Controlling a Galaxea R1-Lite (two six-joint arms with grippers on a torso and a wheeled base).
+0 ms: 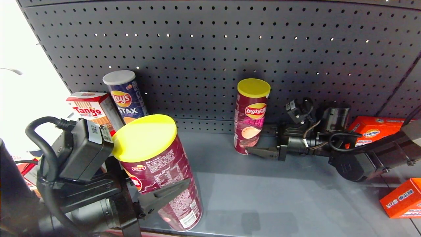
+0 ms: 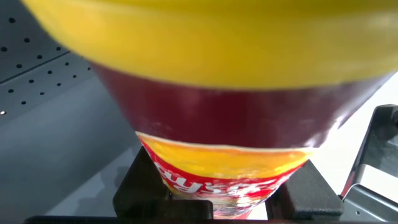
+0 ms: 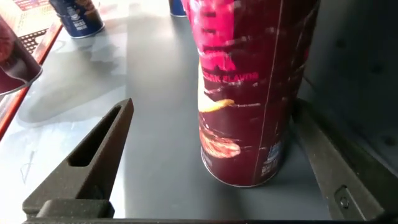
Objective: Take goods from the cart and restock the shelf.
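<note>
A maroon chips can with a yellow lid (image 1: 158, 164) leans at the front left of the grey shelf (image 1: 279, 197), and my left gripper (image 1: 171, 194) is shut on its lower body. In the left wrist view the can (image 2: 230, 118) sits between the black fingers (image 2: 134, 186). I cannot tell whether its base touches the shelf. A second maroon can (image 1: 250, 115) stands upright near the back wall. My right gripper (image 1: 260, 141) is open around its base. From the right wrist, this can (image 3: 249, 93) lies close to one finger (image 3: 329, 168), with a wide gap to the other.
A blue can with a grey lid (image 1: 126, 98) and a red-and-white box (image 1: 92, 108) stand at the back left. Orange boxes sit at the right, one at the back (image 1: 375, 130) and one at the front (image 1: 403, 199). A perforated panel (image 1: 210, 49) closes the back.
</note>
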